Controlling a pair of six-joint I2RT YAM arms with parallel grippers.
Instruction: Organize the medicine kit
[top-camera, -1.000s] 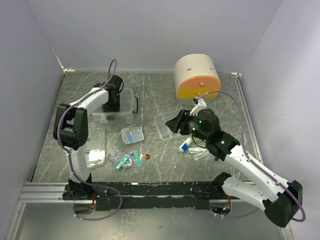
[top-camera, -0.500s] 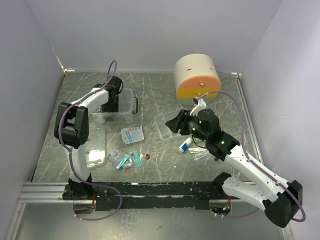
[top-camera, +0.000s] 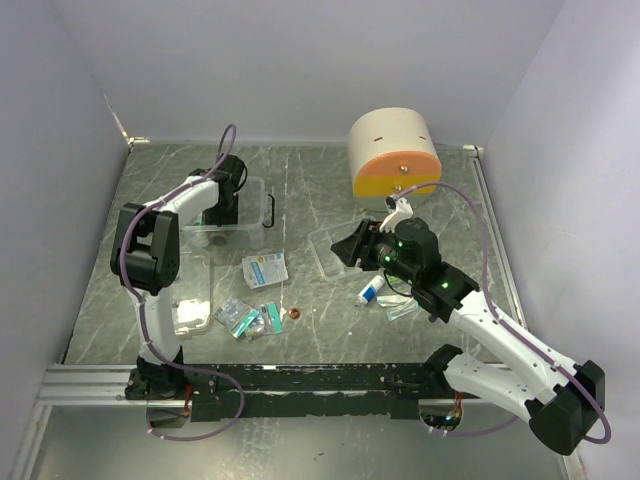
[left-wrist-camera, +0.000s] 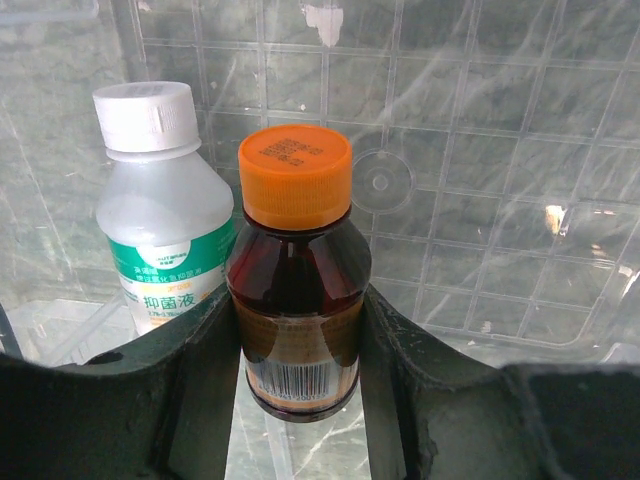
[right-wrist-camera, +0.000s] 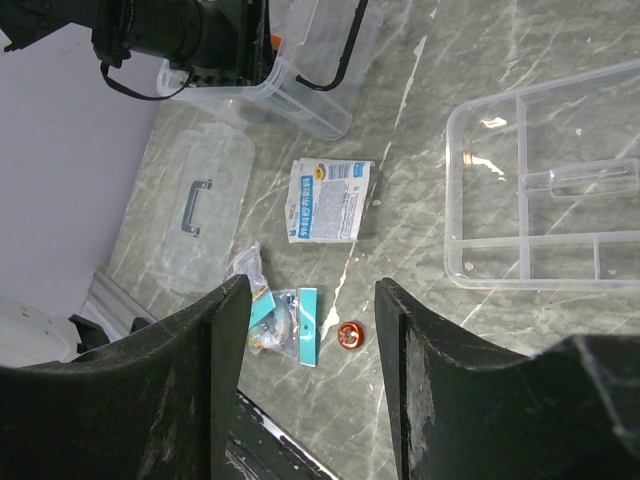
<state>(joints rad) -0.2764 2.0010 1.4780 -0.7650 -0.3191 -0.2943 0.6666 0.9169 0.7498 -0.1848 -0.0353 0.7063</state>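
The medicine kit's clear box (top-camera: 252, 212) stands at the back left, and my left gripper (top-camera: 222, 204) reaches down into it. In the left wrist view the left gripper (left-wrist-camera: 299, 312) is shut on a brown bottle with an orange cap (left-wrist-camera: 297, 262), its fingers pressing both sides. A white bottle with a green label (left-wrist-camera: 160, 210) stands just left of it in the box. The kit's clear divided tray (top-camera: 328, 252) lies mid-table with nothing in it. My right gripper (top-camera: 350, 250) hovers over the tray's near edge; in its wrist view the right gripper (right-wrist-camera: 310, 290) is open and holds nothing.
The clear lid with a black handle (top-camera: 190, 312) lies at the front left. A blue-and-white packet (top-camera: 265, 268), teal sachets (top-camera: 250, 319) and a small orange round piece (top-camera: 294, 314) lie mid-table. A small tube (top-camera: 371, 291) lies under the right arm. The beige cabinet (top-camera: 393, 150) stands at the back.
The left arm's elbow has shifted slightly to the right. The left gripper is slightly lower; the right gripper and the loose items are where they were.
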